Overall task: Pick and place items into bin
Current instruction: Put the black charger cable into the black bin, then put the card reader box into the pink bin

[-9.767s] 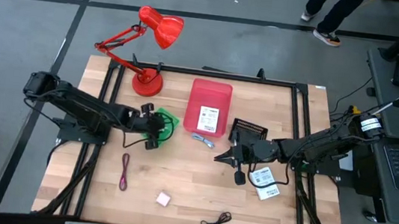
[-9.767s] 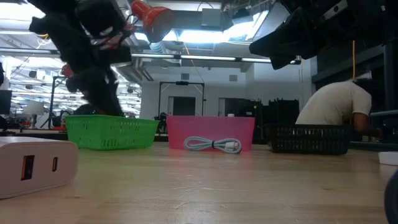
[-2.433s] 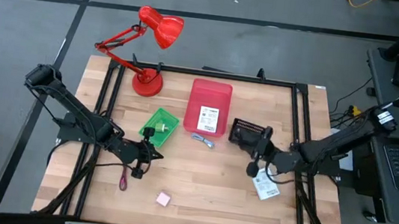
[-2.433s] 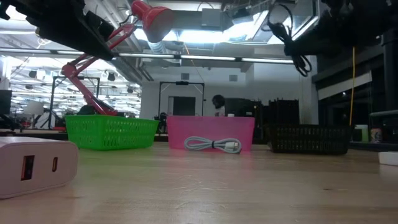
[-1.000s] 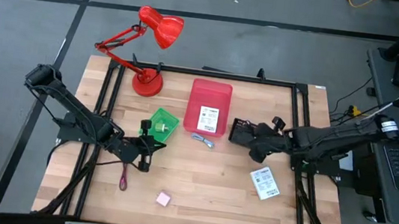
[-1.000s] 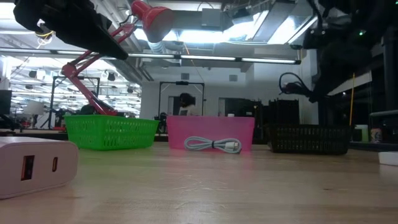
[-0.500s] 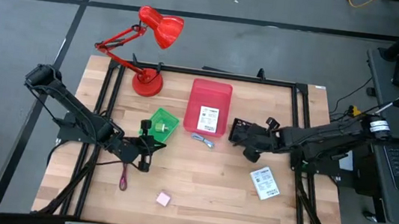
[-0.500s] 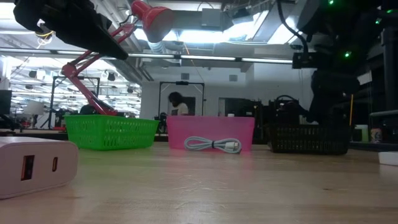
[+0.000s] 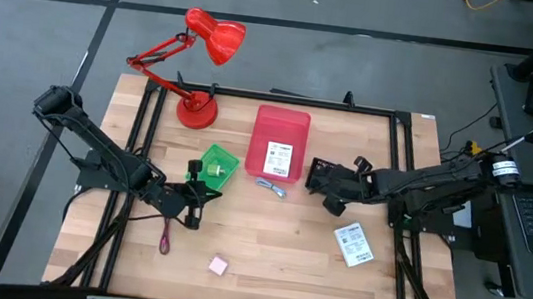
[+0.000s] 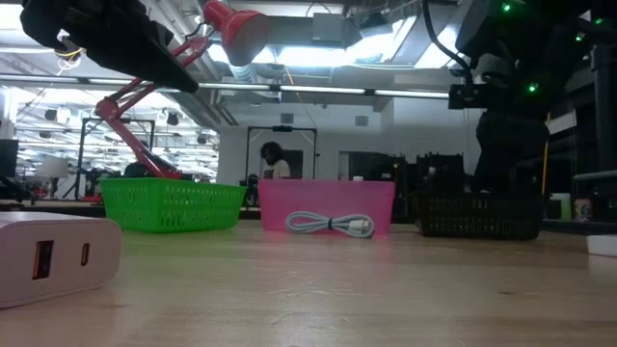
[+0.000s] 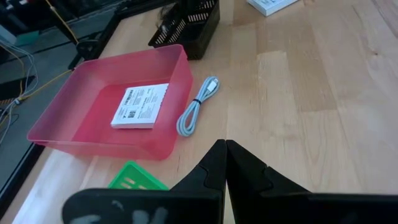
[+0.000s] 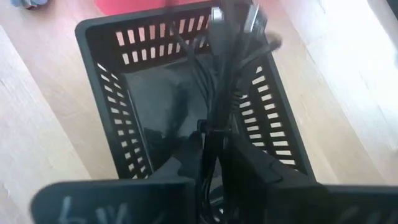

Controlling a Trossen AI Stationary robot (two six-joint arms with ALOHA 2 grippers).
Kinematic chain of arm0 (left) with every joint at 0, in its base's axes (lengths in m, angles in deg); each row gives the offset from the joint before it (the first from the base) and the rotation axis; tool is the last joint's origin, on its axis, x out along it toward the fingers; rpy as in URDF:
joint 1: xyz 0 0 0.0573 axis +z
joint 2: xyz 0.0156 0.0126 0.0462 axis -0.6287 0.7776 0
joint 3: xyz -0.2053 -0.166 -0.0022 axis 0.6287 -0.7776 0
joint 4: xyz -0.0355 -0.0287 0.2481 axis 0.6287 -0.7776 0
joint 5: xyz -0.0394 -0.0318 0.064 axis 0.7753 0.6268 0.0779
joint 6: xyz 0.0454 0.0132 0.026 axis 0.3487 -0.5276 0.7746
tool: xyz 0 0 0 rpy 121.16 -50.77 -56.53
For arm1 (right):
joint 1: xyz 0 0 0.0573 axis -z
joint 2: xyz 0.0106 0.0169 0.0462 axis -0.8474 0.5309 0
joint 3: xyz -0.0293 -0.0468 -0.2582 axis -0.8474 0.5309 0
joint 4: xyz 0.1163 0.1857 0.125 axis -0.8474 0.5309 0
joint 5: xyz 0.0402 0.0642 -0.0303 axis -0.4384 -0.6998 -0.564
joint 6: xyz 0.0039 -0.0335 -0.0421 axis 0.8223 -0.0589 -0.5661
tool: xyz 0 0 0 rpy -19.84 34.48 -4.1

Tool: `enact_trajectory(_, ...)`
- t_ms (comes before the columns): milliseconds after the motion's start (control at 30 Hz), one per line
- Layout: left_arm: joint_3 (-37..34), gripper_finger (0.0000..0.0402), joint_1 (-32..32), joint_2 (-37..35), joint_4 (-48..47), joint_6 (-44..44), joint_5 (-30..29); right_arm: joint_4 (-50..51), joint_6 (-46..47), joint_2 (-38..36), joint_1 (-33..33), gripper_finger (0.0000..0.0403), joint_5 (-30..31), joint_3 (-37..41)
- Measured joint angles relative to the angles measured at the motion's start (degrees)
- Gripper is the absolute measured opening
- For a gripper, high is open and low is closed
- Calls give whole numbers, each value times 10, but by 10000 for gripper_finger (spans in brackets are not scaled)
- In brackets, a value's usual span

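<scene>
My right gripper (image 12: 213,165) hovers over the black basket (image 12: 118,124), its fingers a little apart. The black cord (image 12: 217,74) runs through the gap and down into the basket. In the high view this gripper (image 9: 325,188) covers the basket's near end (image 9: 320,166). My left gripper (image 9: 191,211) is shut on nothing, above the table between the green basket (image 9: 214,167) and the purple cord (image 9: 165,234). A white packet (image 9: 353,243) and a pink cube (image 9: 219,264) lie flat on the table. A bluish cable (image 11: 196,112) lies beside the pink bin (image 11: 74,118). My right gripper has the black cord (image 12: 216,134) in the narrow gap between its two fingers. I cannot tell whether they touch it. The fingers come from above, slanting down into the basket, along the cord. The cord's far part lies inside the basket.
A second white packet (image 9: 279,158) lies in the pink bin. A red desk lamp (image 9: 196,109) stands at the far left. A white charger block (image 10: 48,255) sits close to the low camera. A person (image 10: 273,159) shows in the room beyond the table.
My right gripper has gone down over the black basket, carrying the black cord. The cord, which hung in a loop beside the gripper above the basket, has sunk into the basket.
</scene>
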Motion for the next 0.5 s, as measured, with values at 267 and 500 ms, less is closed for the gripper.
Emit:
enact_trajectory(267, 0, 4, 0, 0, 0, 0, 14, 0, -3, 0, 0, 100, 0, 0)
enact_trajectory(500, 0, 4, 0, 0, 0, 0, 14, 50, -17, 0, 0, 99, 0, -53)
